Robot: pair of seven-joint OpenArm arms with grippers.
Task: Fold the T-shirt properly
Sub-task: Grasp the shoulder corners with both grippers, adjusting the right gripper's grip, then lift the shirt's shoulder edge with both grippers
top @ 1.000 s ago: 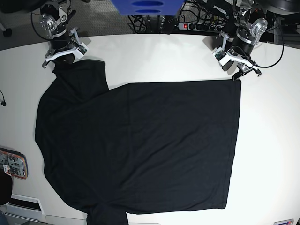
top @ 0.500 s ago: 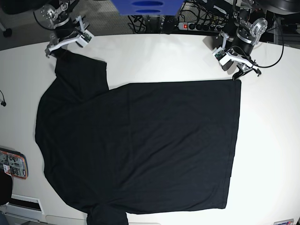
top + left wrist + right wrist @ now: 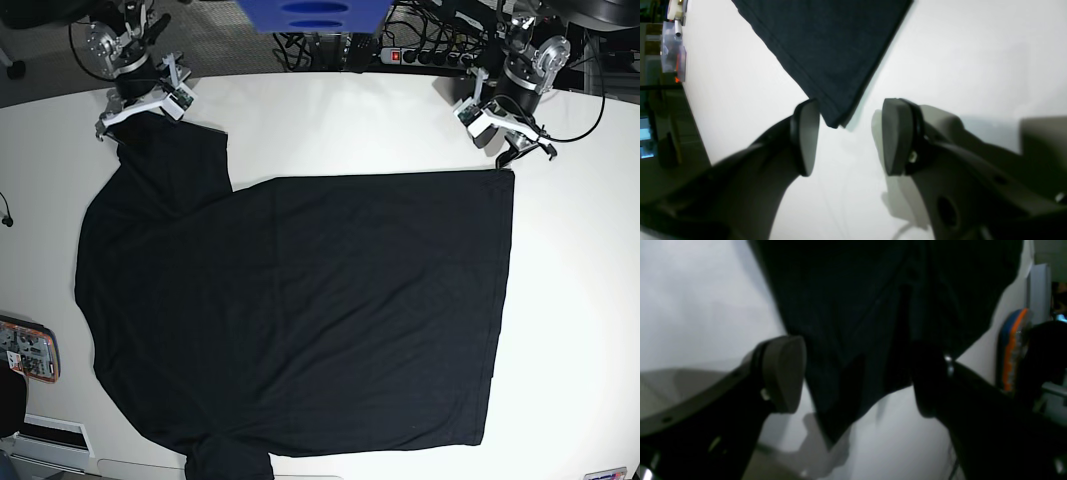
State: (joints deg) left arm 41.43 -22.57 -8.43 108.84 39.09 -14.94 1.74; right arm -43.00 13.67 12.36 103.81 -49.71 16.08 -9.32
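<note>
Shirt (image 3: 300, 310) flat on white surface (image 3: 580, 300); both end effectors at its far corners, neither gripping.

Shirt covers most of the surface, sleeve toward the far-left corner, hem corner toward the far-right; near sleeve overhangs the near edge. Bare surface runs along the right edge and in a far strip between the arms. Left end effector (image 3: 843, 136): fingers spread, hem corner tip lying between them, just beside one pad (image 3: 806, 136), not pinched. Right end effector (image 3: 853, 373): fingers spread wide over the sleeve end, cloth between them but not clamped. Orange-edged object (image 3: 28, 350) at the left edge, just clear of the shirt. Power strip (image 3: 425, 56) beyond the far edge.
</note>
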